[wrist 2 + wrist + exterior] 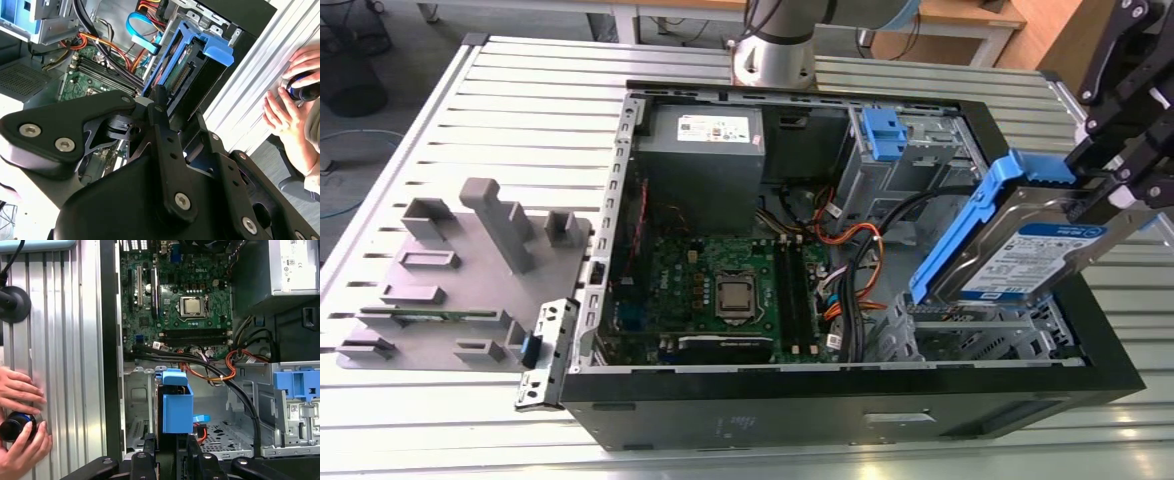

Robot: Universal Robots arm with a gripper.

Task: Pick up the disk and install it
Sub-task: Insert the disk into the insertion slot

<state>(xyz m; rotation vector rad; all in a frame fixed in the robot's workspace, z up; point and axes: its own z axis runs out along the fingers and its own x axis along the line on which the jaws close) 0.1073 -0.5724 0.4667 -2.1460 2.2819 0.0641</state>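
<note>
Black links of the gripper [175,107] crowd the foreground of the second wrist view, and its fingers [160,100] are pressed against the near end of the disk [192,55], so the disk counts as pinched and carried rather than lying anywhere. In the exterior view the gripper [1098,205] holds the disk [1034,255] clear of the table, inside the open computer case [854,410]. The disk is tilted, not flat. Its long axis runs from the fingers down and away into the case, with one blue side rail uppermost and the labelled face turned sideways. The far, lower end sits just above the empty metal cage [981,330] in the corner of the case nearest the gripper. Whether that end already touches the cage rim I cannot tell. In the first wrist view the disk [176,410] lies straight ahead of the gripper [172,450], with the cage [135,410] directly beyond and beneath it and the orange and black cables [225,375] a little farther on, before the motherboard [190,305]. By my judgement the disk is picked up but not seated: its axis is not yet lined up with the cage's slot.
</note>
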